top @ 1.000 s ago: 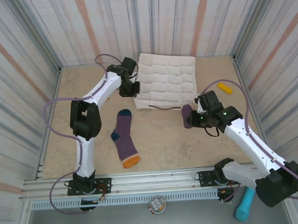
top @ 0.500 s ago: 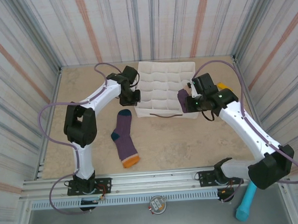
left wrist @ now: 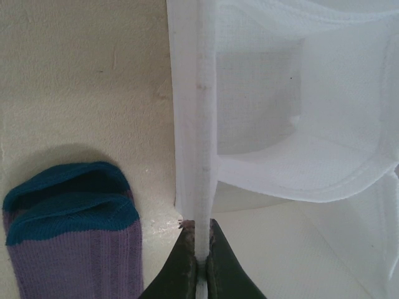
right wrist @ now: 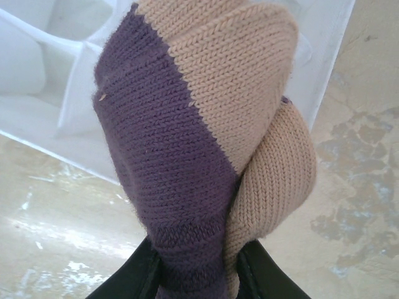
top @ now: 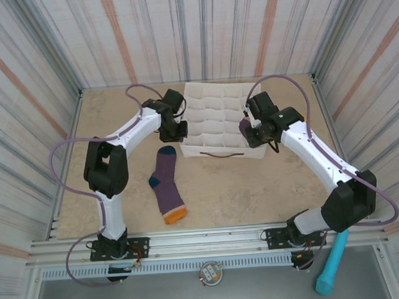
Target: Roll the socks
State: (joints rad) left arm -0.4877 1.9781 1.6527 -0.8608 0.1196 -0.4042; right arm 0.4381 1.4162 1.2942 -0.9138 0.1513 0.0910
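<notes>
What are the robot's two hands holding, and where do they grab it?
The right gripper pinches the rolled sock by one end of the roll. The left gripper pinches the white tray by its outer wall.

The left wrist view's bottom edge cut off the flat sock (left wrist: pixel 72 240) below its teal cuff, and the tray (left wrist: pixel 193 93) ran past the top and right edges. The rolled sock (right wrist: pixel 187 137) hid most of the right gripper (right wrist: pixel 194 265), itself cropped at the bottom.
</notes>
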